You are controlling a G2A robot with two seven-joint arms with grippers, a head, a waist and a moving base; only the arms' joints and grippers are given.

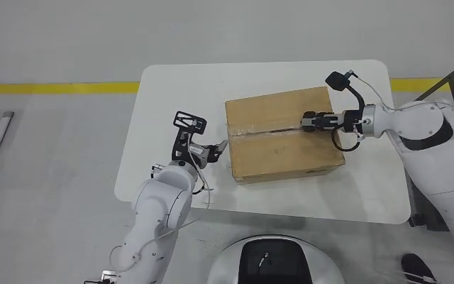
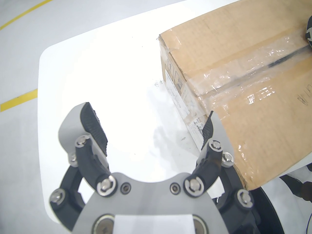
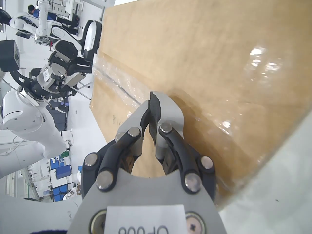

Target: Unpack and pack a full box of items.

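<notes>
A closed brown cardboard box point(image 1: 284, 133) lies on the white table point(image 1: 170, 85), its two top flaps meeting at a centre seam covered with clear tape point(image 2: 243, 83). My right gripper point(image 1: 306, 121) rests on the box top at the right end of the seam, fingers shut together with nothing visible between them point(image 3: 151, 113). My left gripper point(image 1: 215, 149) hovers over the table beside the box's left end, open and empty point(image 2: 148, 120). One of its fingertips point(image 2: 209, 125) sits close to the box's point(image 2: 243, 49) labelled end face.
Bare table lies left of and behind the box. My left arm reaches in over the table's front edge point(image 1: 284, 216), my right arm over its right edge. A yellow floor line point(image 1: 71, 87) crosses behind the table.
</notes>
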